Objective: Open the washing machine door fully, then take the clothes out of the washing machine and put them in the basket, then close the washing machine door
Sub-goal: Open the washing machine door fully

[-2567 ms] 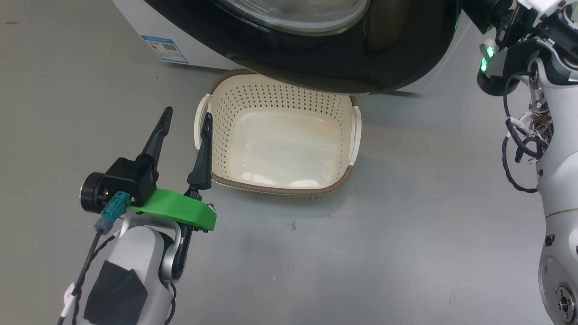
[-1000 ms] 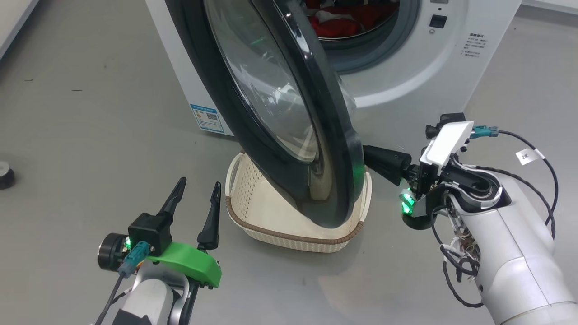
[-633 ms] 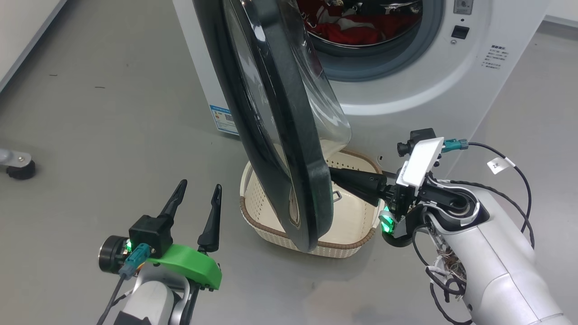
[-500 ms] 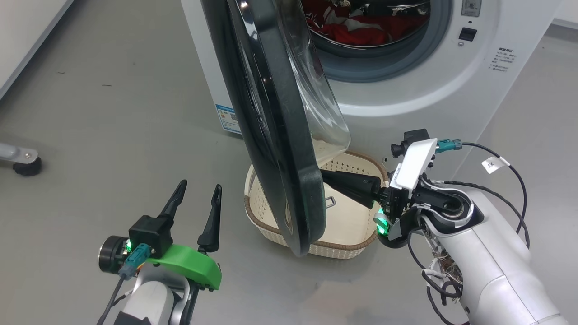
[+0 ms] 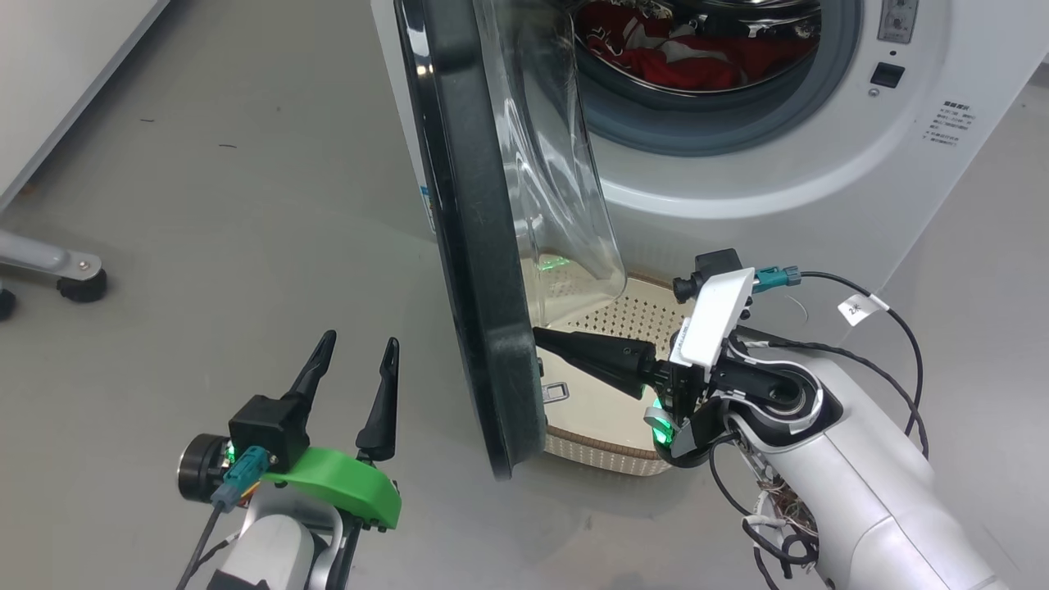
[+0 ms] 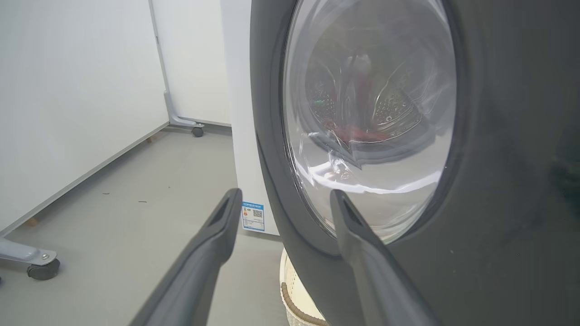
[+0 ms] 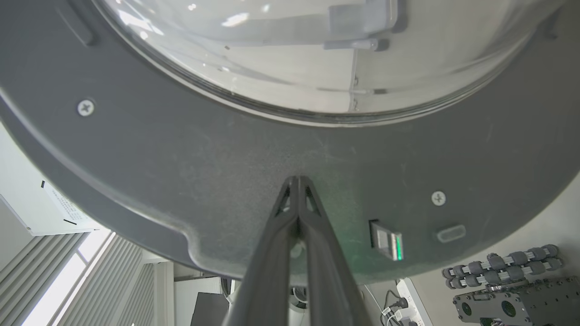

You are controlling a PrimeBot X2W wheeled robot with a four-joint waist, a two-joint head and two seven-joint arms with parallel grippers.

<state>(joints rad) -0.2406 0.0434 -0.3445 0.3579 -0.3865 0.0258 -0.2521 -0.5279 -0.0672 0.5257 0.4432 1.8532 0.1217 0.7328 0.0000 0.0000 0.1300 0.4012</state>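
My right gripper (image 7: 297, 179) is pinched fully closed on nothing, its joined tips set against the matte inner rim of the washing machine door (image 5: 471, 246), below the glass bowl. The door stands edge-on to me, swung out from the washing machine (image 5: 787, 188) above the basket (image 5: 610, 465) on the floor. The clothes (image 5: 697, 61) lie in the drum. My left gripper (image 5: 359, 340) hangs spread wide and empty at the door's outer side.

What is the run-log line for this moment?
right gripper: shut, against washing machine door | left gripper: open, free | clothes: in drum | basket: on floor
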